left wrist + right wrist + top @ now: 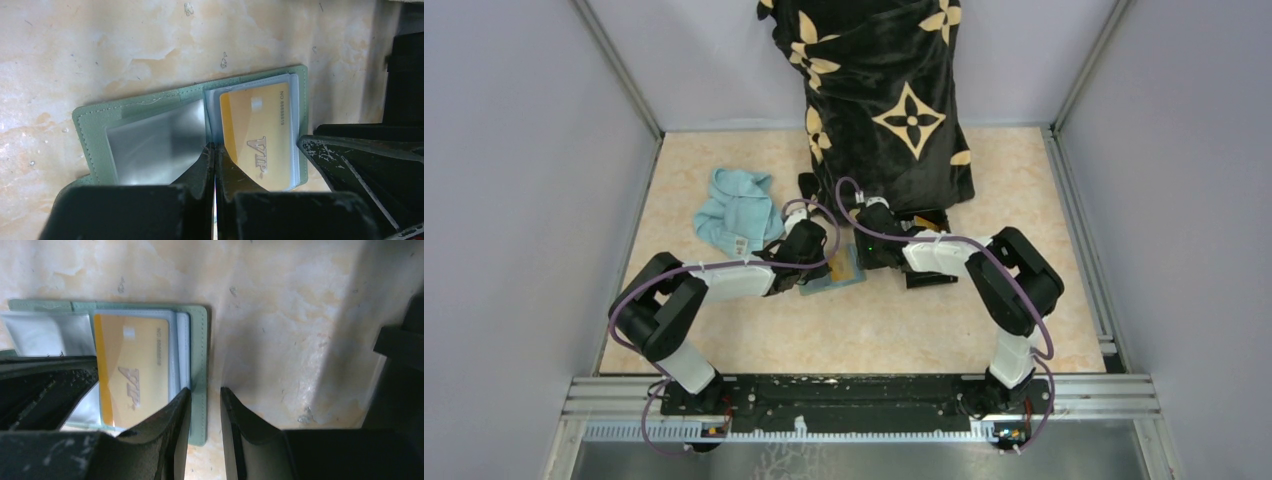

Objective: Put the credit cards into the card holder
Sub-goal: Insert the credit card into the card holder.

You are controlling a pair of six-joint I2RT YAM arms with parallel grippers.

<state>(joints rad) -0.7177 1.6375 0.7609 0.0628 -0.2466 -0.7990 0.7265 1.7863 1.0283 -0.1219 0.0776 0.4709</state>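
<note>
Left wrist view shows your left gripper (214, 150) pressed together on the fold of the open card holder (95, 125) on the table (100, 50), the orange card (260, 135) seemingly tucked into its right half, so your right gripper (205, 390) (jaws apart, pinching nothing) should next nudge it home.

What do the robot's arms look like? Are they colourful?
Both the left arm and right arm have white tube sections between chunky black joints, each with a purple cable running along it. The left tool and right tool are black, scuffed and wedge-shaped.
</note>
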